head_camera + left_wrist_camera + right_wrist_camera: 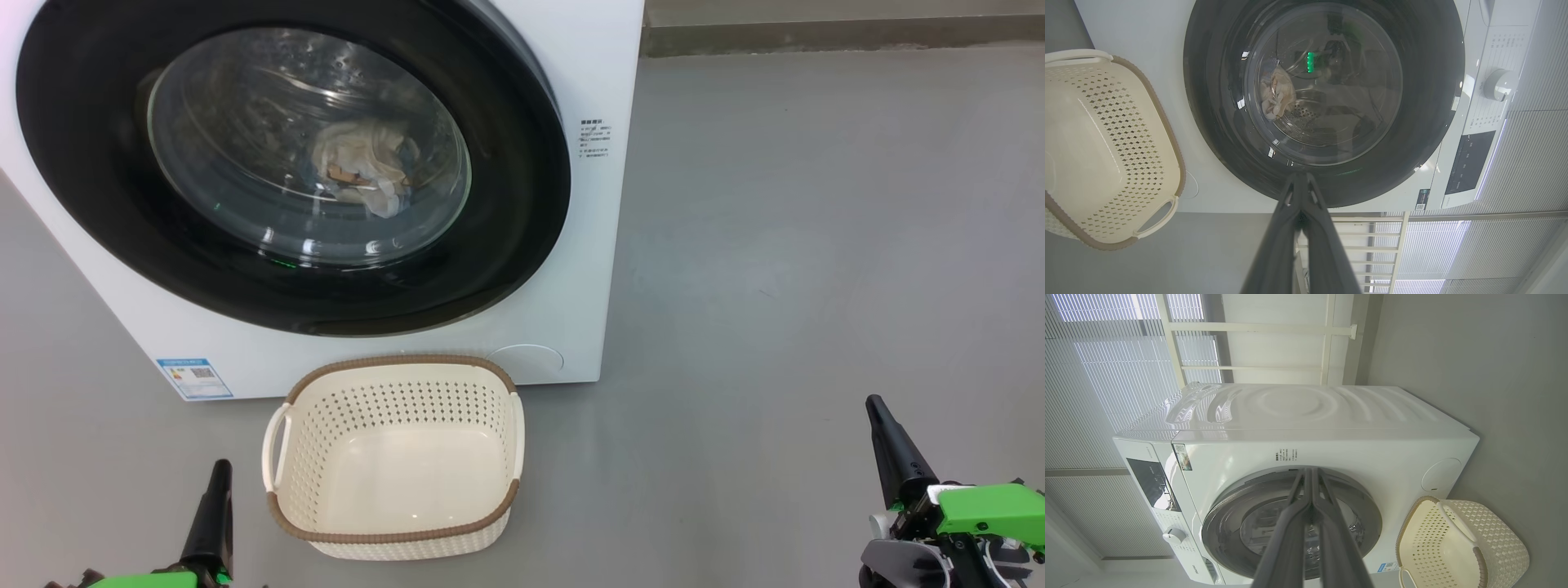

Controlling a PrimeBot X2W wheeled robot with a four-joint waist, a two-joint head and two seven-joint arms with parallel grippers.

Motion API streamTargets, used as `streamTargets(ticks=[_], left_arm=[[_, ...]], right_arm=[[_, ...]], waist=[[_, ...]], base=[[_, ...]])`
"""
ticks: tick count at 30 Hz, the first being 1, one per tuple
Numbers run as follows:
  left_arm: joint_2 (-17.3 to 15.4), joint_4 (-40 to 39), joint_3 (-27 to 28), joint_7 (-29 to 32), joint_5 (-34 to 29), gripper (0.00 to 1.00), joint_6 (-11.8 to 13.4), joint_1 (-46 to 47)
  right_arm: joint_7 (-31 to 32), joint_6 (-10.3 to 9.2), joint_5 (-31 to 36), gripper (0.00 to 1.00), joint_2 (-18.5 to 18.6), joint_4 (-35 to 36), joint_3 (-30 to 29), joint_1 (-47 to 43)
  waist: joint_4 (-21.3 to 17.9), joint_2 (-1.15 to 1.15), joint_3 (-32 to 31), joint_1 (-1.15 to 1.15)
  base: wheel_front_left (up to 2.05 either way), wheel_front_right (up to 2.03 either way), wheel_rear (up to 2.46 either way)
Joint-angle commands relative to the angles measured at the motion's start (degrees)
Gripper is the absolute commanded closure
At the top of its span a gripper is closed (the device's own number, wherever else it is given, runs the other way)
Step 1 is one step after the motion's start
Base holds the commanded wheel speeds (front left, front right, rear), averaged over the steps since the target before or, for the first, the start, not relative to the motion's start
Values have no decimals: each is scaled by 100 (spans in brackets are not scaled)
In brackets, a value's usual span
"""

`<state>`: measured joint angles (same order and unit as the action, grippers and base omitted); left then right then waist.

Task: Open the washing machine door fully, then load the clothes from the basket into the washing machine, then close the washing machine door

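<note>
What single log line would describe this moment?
washing machine door closed | clothes inside washing machine | basket empty on floor | left end effector shut, free | right end effector shut, free

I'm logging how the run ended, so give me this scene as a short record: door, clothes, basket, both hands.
door: washing machine door closed on the washing machine
clothes: clothes inside, seen through the door glass
basket: basket on the floor in front of the machine, no clothes in it
left hand: left hand shut, holding nothing
right hand: right hand shut, holding nothing
task: all three steps look done
</note>
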<state>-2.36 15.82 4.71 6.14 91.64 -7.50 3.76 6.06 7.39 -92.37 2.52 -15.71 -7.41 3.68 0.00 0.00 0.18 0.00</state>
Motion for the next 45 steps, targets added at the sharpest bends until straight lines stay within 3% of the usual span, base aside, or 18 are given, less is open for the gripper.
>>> streamTargets(ticks=[1, 45], left_arm=[[-52, -178, 184, 37, 50, 100, 1, 243], [-52, -178, 182, 36, 51, 100, 1, 243]], right_arm=[[29, 10, 6, 100, 52, 169, 106, 249], [38, 10, 16, 100, 44, 169, 94, 250]], waist=[[0, 0, 0, 0], [0, 0, 0, 0]], base=[[0, 0, 0], [0, 0, 0]])
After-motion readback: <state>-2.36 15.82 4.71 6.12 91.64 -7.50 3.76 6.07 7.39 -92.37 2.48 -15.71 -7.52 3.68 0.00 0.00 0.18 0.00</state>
